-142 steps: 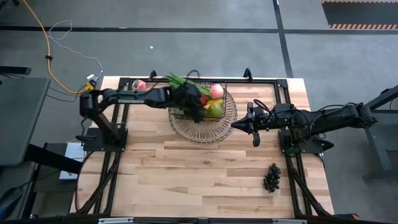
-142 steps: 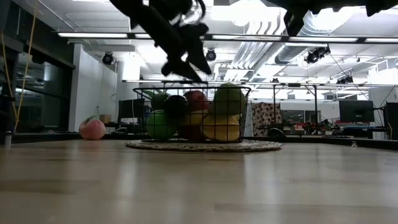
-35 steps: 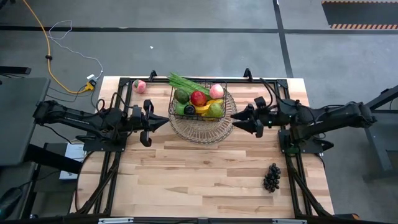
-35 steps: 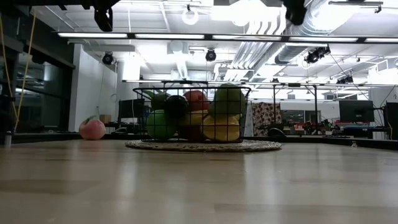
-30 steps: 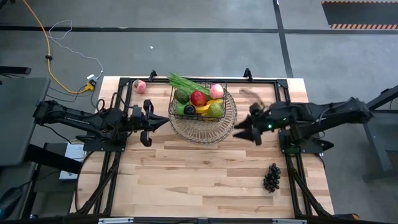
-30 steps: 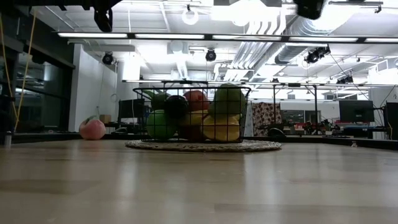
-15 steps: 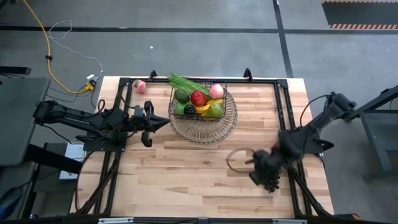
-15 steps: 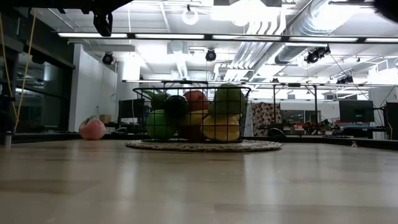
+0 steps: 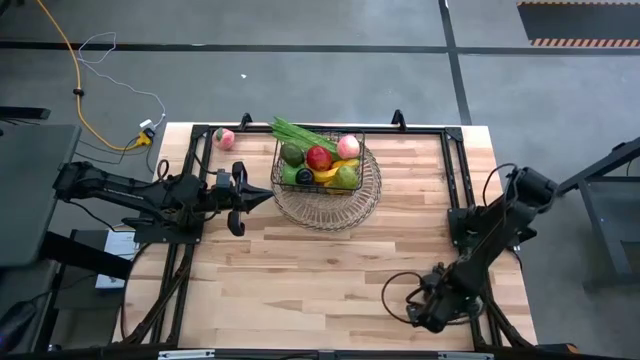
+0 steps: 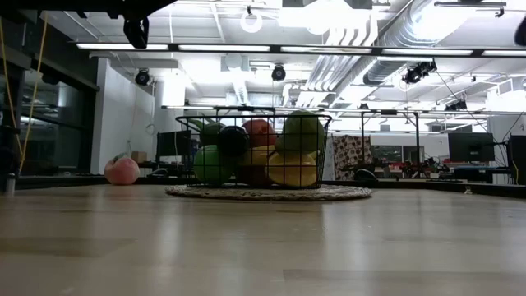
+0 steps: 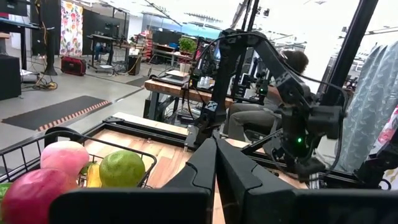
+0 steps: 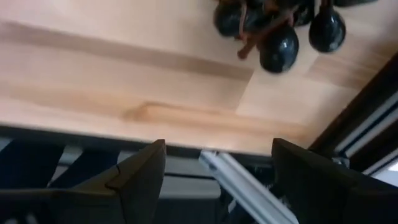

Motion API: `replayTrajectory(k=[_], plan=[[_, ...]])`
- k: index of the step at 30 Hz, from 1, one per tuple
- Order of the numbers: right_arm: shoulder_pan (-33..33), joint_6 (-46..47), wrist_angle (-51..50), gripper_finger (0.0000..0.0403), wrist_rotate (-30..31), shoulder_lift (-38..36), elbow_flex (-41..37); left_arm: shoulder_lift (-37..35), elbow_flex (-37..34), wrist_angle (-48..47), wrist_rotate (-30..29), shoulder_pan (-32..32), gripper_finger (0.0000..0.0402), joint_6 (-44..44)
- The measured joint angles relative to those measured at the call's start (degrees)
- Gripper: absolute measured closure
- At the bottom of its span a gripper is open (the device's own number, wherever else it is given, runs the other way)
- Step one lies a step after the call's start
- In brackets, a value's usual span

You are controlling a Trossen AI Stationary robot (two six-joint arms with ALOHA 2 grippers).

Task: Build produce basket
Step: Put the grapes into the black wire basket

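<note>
Now the right pincer (image 9: 420, 315) hangs low over the near right corner of the bench (image 9: 300, 290), fingers (image 12: 140, 174) spread wide and holding nothing, as the right wrist view shows. Just past those fingers lies the bunch of dark grapes (image 12: 280, 25), resting on the wood close to the bench edge. From overhead the arm covers the bunch, so only the wrist view gives its place. The open spread and low stance suggest an approach to pick up the grapes, probably the next piece bound for the basket.

Across the bench the left pincer (image 9: 235, 192) waits, fingers (image 11: 205, 168) pressed together and empty, beside the left side of the basket (image 9: 283, 160). Parked there, it leaves the way to the basket clear.

The dark wire basket sits on a paler round wire tray (image 9: 365, 195) at the middle back of the bench, well apart from the grapes. Its long axis runs left to right across the bench. Inside are a red apple (image 9: 318, 157), a pink peach (image 9: 347, 147), green fruit (image 9: 346, 177) and a banana (mostly hidden under the rest). A green leafy bunch (image 9: 295, 132) lies slantwise across the back left corner, tips pointing past the rim.

A second peach (image 9: 225, 138) sits alone on the bench at the back left corner, outside the basket, so the job looks well along but unfinished.
</note>
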Motion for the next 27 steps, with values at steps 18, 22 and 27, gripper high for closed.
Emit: replayTrajectory(k=[18, 22, 27], plan=[[-1.5, -0.1, -7.4, 0.0225, 2.5, 3.9, 0.0, 0.0, 0.0, 0.0, 0.0, 0.0, 0.0401, -0.2], [-1.5, -0.2, -6.1, 0.0237, 2.4, 3.9, -1.2, 0.0, 0.0, 0.0, 0.0, 0.0, 0.0401, -0.2], [-1.6, 0.3, -1.6, 0.0247, 1.9, 4.0, -4.2, 0.0, 0.0, 0.0, 0.0, 0.0, 0.0401, -0.2]])
